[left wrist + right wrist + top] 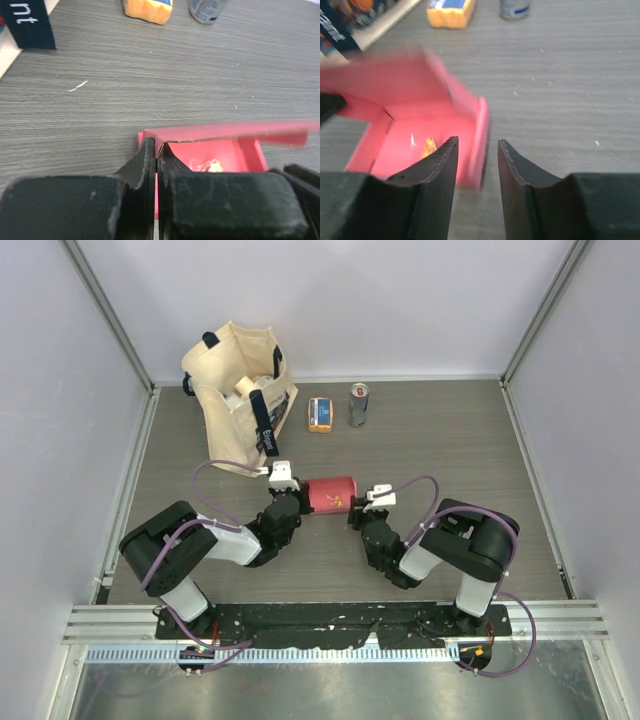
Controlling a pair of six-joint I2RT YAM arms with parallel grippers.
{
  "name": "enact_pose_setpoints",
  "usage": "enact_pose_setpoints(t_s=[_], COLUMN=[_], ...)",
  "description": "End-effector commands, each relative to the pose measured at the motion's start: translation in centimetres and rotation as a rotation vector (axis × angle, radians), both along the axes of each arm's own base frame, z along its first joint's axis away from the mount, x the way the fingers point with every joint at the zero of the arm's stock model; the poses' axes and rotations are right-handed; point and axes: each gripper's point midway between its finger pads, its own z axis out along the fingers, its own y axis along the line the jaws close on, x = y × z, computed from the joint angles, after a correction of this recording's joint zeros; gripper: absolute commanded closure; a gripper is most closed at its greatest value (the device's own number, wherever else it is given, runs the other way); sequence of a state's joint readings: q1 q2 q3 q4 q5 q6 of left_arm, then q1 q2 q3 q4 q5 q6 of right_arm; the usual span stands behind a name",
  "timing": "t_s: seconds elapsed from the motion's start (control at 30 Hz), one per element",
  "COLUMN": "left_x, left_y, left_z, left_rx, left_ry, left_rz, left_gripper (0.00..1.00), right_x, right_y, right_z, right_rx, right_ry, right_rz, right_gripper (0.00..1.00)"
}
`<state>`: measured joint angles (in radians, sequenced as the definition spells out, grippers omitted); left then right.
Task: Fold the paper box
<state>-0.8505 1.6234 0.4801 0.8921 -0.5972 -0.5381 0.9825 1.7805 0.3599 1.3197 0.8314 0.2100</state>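
Paper box (pixel 331 495) on table (pixel 450 440), mid-table, between both grippers. Left gripper (pixel 156 160) at box's left end, on its wall. Right gripper (pixel 477 145) at box's right end, box wall between its fingers. Tote bag (pixel 240 395) behind box, to left. Packet (pixel 320 414) right of bag. Can (pixel 359 404) just right of packet. Small unidentified item inside box.

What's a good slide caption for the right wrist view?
Right gripper open astride one wall of the pink paper box; orange packet and can beyond.
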Motion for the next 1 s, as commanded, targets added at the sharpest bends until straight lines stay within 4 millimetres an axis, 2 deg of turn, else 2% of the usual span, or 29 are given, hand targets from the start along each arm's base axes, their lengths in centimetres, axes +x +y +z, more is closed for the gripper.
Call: enact_pose_setpoints(t_s=[0.0,0.03,0.07,0.13,0.17,0.2,0.27,0.3,0.33,0.37,0.4,0.43,0.47,0.5,0.57,0.6,0.63,0.67,0.7,0.73,0.77,0.8,0.97], left_x=[-0.1,-0.1,-0.2,-0.2,-0.4,-0.4,-0.5,-0.6,-0.6,-0.6,-0.5,-0.5,-0.5,-0.5,-0.6,-0.6,-0.5,-0.5,-0.5,-0.5,-0.5,-0.5,-0.4], left_y=[2.0,2.1,2.1,2.1,2.2,2.2,2.1,2.1,2.0,1.9,1.6,1.5,1.3,1.2,1.1,1.1,1.0,1.0,1.0,1.0,1.0,1.0,1.0], left_z=[-1.6,-1.6,-1.5,-1.3,-1.4,-1.3,-1.0,-0.9,-0.9,-0.8,-0.6,-0.7,-0.7,-0.7,-0.9,-1.0,-0.9,-1.0,-1.1,-1.1,-1.1,-1.1,-1.0], left_rx=[0.068,0.068,0.066,0.071,0.079,0.087,0.089,0.094,0.093,0.092,0.088,0.099,0.104,0.109,0.123,0.128,0.132,0.141,0.15,0.155,0.163,0.168,0.186], left_ry=[0.005,0.003,0.001,-0.004,-0.005,-0.008,-0.014,-0.018,-0.02,-0.021,-0.024,-0.025,-0.024,-0.024,-0.019,-0.02,-0.022,-0.023,-0.022,-0.023,-0.025,-0.025,-0.03], left_rz=[0.078,0.086,0.084,0.081,0.081,0.079,0.076,0.072,0.071,0.07,0.065,0.06,0.055,0.053,0.049,0.05,0.05,0.049,0.052,0.053,0.054,0.055,0.06], left_gripper=[1.0,1.0,1.0,1.0,1.0,1.0,1.0,1.0,1.0,1.0,1.0,1.0,1.0,1.0,1.0,1.0,1.0,1.0,1.0,1.0,1.0,1.0,1.0], right_x=[-1.3,-1.9,-2.8,-3.9,-4.8,-5.3,-6.3,-6.1,-7.0,-6.9,-5.4,-6.2,-6.0,-4.3,-4.6,-3.1,-2.5,-2.1,-0.8,0.1,0.9,1.7,3.6], right_y=[-2.7,-3.1,-2.8,-2.3,-2.7,-2.8,-3.3,-3.0,-2.8,-2.2,-3.1,-2.3,-2.1,-3.1,-1.6,-1.9,-2.0,-1.3,-0.8,-1.0,-0.4,0.4,1.7], right_z=[2.0,1.7,1.0,2.0,0.2,-0.1,0.2,3.0,2.0,3.0,4.4,4.9,5.5,7.4,8.0,9.8,10.0,9.0,10.8,10.6,9.0,10.2,7.9], right_rx=[0.072,0.082,0.055,0.147,0.072,0.085,0.119,0.194,0.146,0.18,0.228,0.269,0.278,0.314,0.291,0.303,0.305,0.306,0.328,0.345,0.354,0.396,0.45], right_ry=[-0.059,-0.045,-0.017,0.01,0.08,0.119,0.223,0.214,0.302,0.325,0.337,0.406,0.416,0.392,0.453,0.433,0.439,0.498,0.48,0.514,0.583,0.591,0.702], right_rz=[-0.12,-0.12,-0.094,-0.045,-0.031,-0.026,-0.028,-0.018,0.047,0.102,0.09,0.205,0.265,0.274,0.432,0.433,0.433,0.47,0.488,0.469,0.462,0.465,0.421], right_gripper=[0.5,0.38,0.34,0.32,0.32,0.32,0.3,0.24,0.24,0.23,0.23,0.23,0.23,0.22,0.18,0.16,0.13,0.11,0.11,0.11,0.11,0.11,0.16])
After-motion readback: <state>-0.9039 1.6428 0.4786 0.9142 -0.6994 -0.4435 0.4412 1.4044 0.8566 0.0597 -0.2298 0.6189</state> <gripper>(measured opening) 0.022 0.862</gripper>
